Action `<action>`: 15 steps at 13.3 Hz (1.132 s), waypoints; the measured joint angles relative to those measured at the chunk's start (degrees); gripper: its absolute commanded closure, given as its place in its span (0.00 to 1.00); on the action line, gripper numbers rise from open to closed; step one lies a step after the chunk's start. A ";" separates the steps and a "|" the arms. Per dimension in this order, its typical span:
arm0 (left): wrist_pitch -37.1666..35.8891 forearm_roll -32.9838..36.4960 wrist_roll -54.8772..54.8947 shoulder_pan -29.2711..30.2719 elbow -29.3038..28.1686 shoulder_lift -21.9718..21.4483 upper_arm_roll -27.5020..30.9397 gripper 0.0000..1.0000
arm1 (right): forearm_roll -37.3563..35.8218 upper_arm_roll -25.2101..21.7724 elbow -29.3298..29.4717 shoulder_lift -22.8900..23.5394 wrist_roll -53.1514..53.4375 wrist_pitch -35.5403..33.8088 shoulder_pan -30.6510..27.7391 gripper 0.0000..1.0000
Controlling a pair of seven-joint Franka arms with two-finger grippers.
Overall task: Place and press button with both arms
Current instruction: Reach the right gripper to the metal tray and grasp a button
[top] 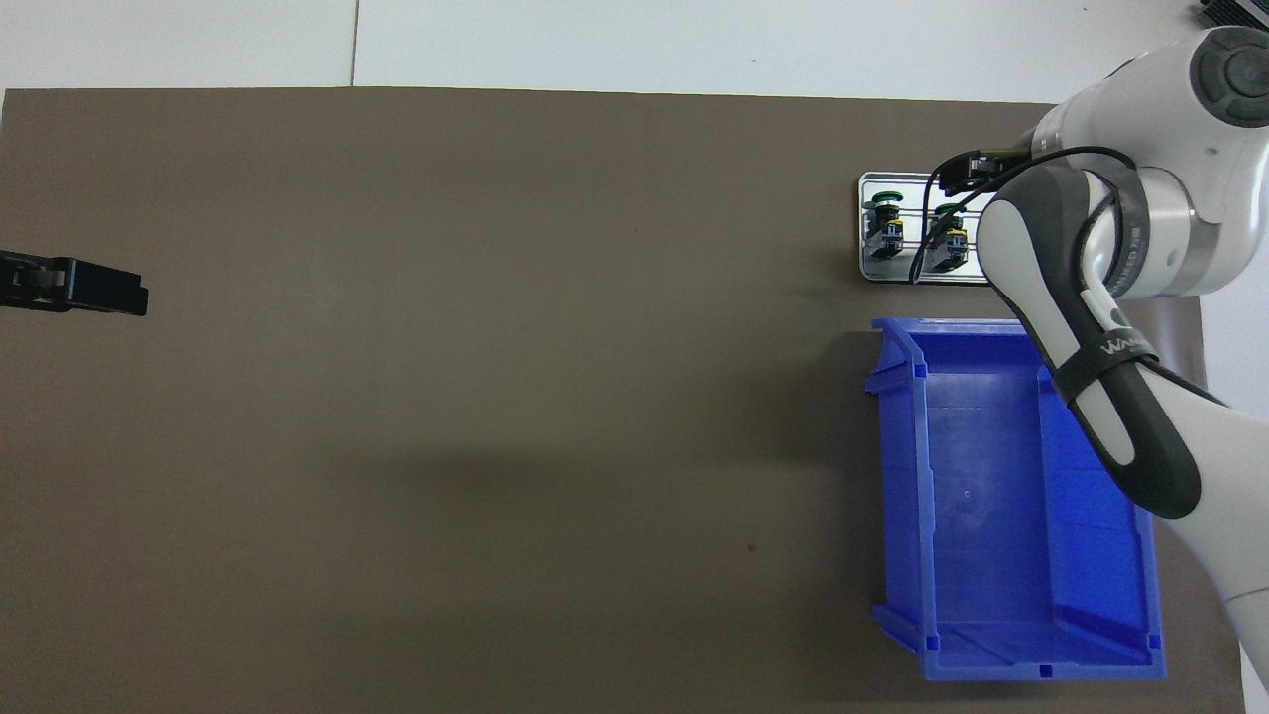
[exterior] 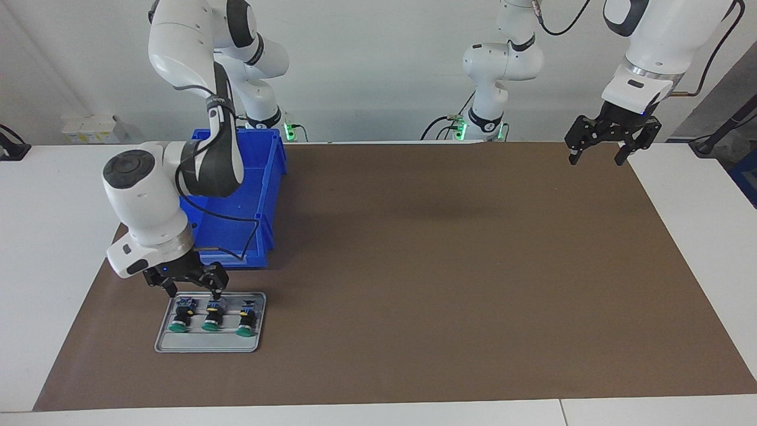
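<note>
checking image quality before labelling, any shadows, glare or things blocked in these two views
Facing view: soft even light, no glare, a faint shadow on the brown mat mid-table, three buttons on the tray clear. Overhead view: same broad shadow on the mat, the right arm covers part of the tray and one button.

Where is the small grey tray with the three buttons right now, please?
The grey tray lies on the brown mat at the right arm's end, just farther from the robots than the blue bin, under the right gripper.
</note>
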 measured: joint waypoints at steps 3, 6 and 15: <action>0.00 0.00 0.00 0.00 -0.01 -0.01 0.00 0.00 | 2.26 -0.01 -0.52 3.04 -0.19 3.75 -0.77 0.05; 0.00 0.00 0.00 0.00 -0.02 -0.02 0.00 0.00 | 2.38 0.00 -4.62 3.55 -1.44 8.76 -1.11 0.11; 0.00 0.00 0.01 0.00 -0.02 -0.03 0.00 0.00 | 2.97 0.01 -9.85 3.14 -5.05 10.68 -1.86 0.54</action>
